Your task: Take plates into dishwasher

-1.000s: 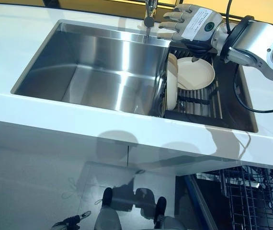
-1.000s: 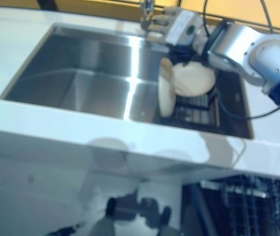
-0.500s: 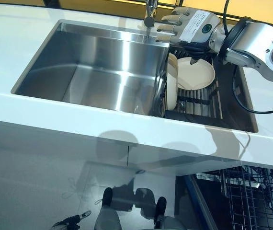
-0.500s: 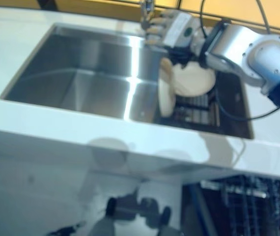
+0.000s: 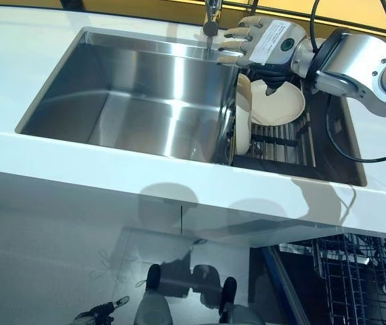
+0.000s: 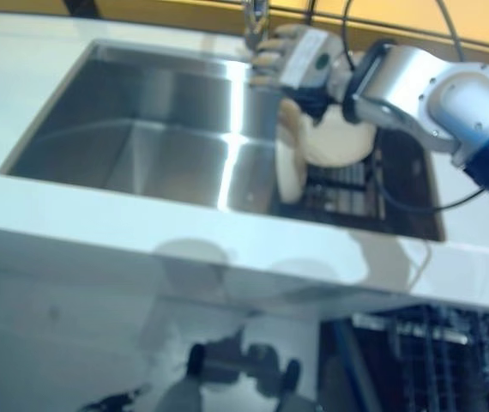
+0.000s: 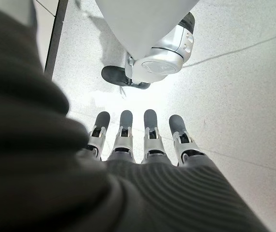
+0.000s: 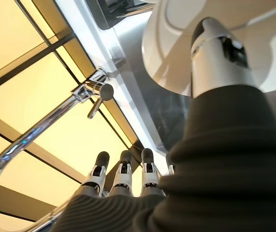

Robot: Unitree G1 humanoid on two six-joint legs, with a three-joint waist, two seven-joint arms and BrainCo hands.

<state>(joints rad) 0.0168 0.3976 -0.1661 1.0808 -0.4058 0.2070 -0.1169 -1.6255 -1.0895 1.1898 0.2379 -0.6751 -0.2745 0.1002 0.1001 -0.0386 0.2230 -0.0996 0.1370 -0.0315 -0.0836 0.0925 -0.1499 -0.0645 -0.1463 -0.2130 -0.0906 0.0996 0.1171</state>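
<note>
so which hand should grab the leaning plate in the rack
Right. The right hand hovers open above the leaning plate, thumb by its face. The left hand hangs open over the floor.

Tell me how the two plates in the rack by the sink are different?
The plate on its edge stands upright at the rack's sink side, so you see mostly its rim. The tilted plate leans back and shows its whole round face. The right hand hovers open just above the tilted plate, its thumb down by that plate's rim; the upright one is near the hand too. Both are cream-coloured and sit in the same dark rack.
</note>
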